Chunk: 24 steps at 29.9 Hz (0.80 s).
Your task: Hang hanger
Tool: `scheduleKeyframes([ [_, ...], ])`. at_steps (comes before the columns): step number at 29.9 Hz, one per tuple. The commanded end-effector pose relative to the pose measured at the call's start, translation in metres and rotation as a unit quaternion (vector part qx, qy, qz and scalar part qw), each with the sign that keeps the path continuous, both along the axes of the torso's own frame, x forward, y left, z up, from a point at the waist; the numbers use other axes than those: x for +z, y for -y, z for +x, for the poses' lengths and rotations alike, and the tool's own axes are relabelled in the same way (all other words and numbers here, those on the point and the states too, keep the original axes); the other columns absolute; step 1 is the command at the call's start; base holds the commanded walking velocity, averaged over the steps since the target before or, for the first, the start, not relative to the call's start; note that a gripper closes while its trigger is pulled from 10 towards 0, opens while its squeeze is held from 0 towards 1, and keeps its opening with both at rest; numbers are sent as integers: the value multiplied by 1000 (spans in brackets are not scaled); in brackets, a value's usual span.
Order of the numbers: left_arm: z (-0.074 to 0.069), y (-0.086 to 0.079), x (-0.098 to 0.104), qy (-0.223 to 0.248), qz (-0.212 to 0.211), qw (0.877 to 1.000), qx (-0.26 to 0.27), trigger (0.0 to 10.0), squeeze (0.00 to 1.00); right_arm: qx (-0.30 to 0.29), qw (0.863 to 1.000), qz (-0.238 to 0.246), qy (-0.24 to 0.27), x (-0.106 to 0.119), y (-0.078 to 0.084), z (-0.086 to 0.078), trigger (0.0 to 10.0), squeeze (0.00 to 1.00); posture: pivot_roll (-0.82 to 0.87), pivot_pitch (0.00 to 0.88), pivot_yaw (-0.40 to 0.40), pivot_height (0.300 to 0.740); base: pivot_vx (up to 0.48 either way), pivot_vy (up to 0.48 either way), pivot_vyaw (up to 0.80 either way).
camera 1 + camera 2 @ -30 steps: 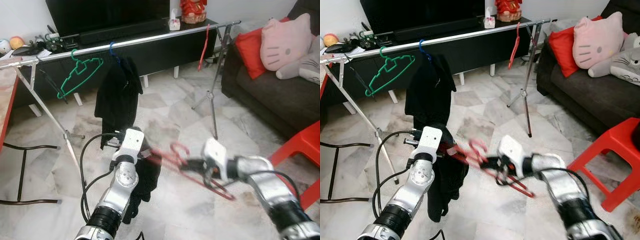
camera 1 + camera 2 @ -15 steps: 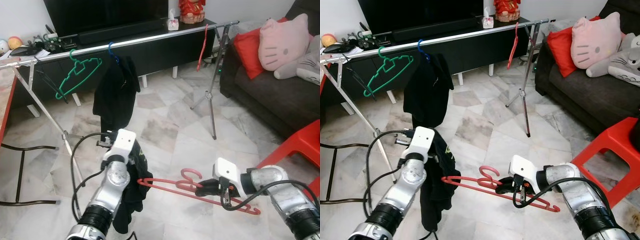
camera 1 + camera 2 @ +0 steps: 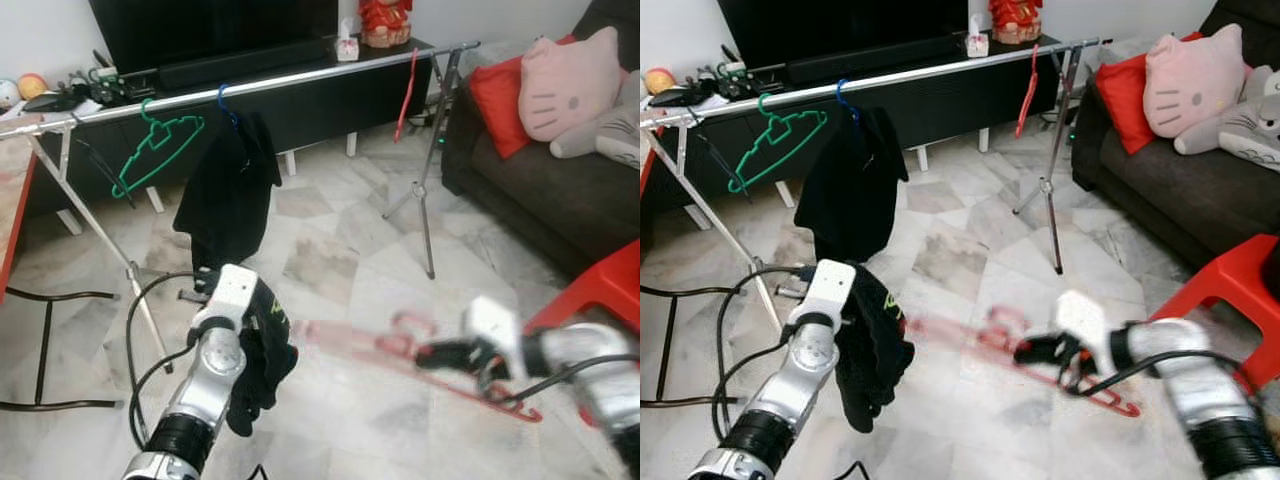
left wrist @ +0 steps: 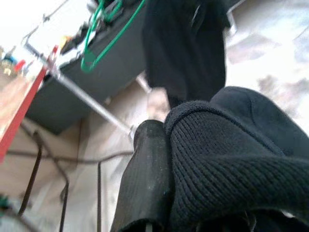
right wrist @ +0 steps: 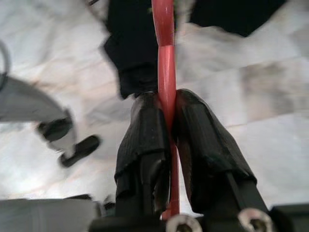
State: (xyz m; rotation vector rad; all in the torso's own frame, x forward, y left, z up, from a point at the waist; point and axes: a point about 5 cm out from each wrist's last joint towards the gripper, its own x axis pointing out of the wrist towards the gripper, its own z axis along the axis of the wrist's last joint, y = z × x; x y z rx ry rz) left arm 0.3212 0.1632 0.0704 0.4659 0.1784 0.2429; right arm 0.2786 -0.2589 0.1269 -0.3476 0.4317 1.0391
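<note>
Red hanger held low over the floor, long axis running across the robot's front.

The right gripper (image 5: pixel 166 140) is clamped on the red hanger (image 3: pixel 1040 365), both black fingers (image 5: pixel 142 140) pressed against its bar; the hanger is motion-blurred, lying roughly level, one end reaching toward the left arm and the other dipping to the robot's right, hook (image 3: pixel 1005 318) turned upward. The left gripper (image 4: pixel 166 169) is closed on a black garment (image 3: pixel 870 345) that hangs bunched below it, just beside the hanger's near end. Farther off, a metal clothes rail (image 3: pixel 300 80) spans the room on tripod legs, carrying a green hanger (image 3: pixel 160 145), a black garment on a blue hook (image 3: pixel 235 190) and a second red hanger (image 3: pixel 408 95). Beyond the rail stands a black TV cabinet (image 3: pixel 310 105).
</note>
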Motion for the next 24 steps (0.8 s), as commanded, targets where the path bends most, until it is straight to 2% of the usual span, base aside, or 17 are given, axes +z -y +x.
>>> scheduleKeyframes([
  [1,0,-5,0,-4,-10,1000,9,0,0,-10,1000,10,8,-1,1,-2,0,0,-200,0,74,740,0,0,0],
  [2,0,-5,0,-4,-10,1000,9,0,0,-10,1000,10,8,-1,1,-2,0,0,-200,0,74,740,0,0,0],
  [4,0,-7,0,-4,-10,1000,9,0,0,-50,998,11,21,-4,5,3,0,0,-201,0,83,740,0,0,0],
  [5,-1,-8,-1,-6,-12,1000,9,0,0,-89,995,12,41,-7,9,9,0,0,-202,0,86,740,0,0,0],
  [6,-1,-7,0,-3,-20,1000,6,706,0,-132,990,10,51,-11,12,14,0,0,-205,0,89,740,0,0,0],
  [7,-1,-5,1,4,-36,999,-5,3294,0,-165,985,3,56,-16,16,17,0,0,-205,0,89,740,0,0,0],
  [8,-1,-3,3,9,-48,999,-12,3294,0,-186,981,-2,59,-20,18,19,0,0,-205,0,89,740,0,0,0],
  [9,-1,2,7,21,-60,997,-34,9608,0,-233,971,0,55,-28,20,22,4431,0,-200,0,92,740,0,0,0],
  [10,-1,12,14,43,-91,992,-79,10000,0,-303,952,14,44,-43,18,24,9020,0,-200,0,91,740,0,0,0],
  [11,-2,15,17,50,-103,989,-92,10000,0,-321,946,21,35,-49,17,24,10000,0,-199,0,90,740,0,0,0],
  [14,-5,21,23,75,-120,983,-115,10000,0,-374,927,13,11,-77,10,16,10000,0,-186,0,88,740,0,0,0],
  [17,-11,25,25,85,-164,975,-127,10000,0,-470,882,2,-16,-109,7,3,10000,0,-178,0,83,740,0,0,0],
  [18,-12,25,25,86,-170,973,-129,10000,0,-490,872,-4,-23,-115,7,-1,10000,0,-178,0,83,740,0,0,0],
  [20,-16,27,26,93,-195,967,-133,10000,0,-542,839,-5,-56,-136,3,-16,10000,0,-173,0,78,740,0,0,0],
  [21,-18,28,27,96,-208,964,-132,10000,0,-566,821,-22,-77,-151,-1,-30,10000,0,-164,0,76,740,0,0,0],
  [22,-18,28,27,97,-215,963,-131,10000,0,-577,811,-19,-89,-156,-3,-35,10000,0,-167,0,74,740,0,0,0],
  [24,-20,29,27,99,-233,959,-130,10000,0,-611,782,0,-121,-167,-6,-47,10000,0,-167,0,73,740,0,0,0],
])
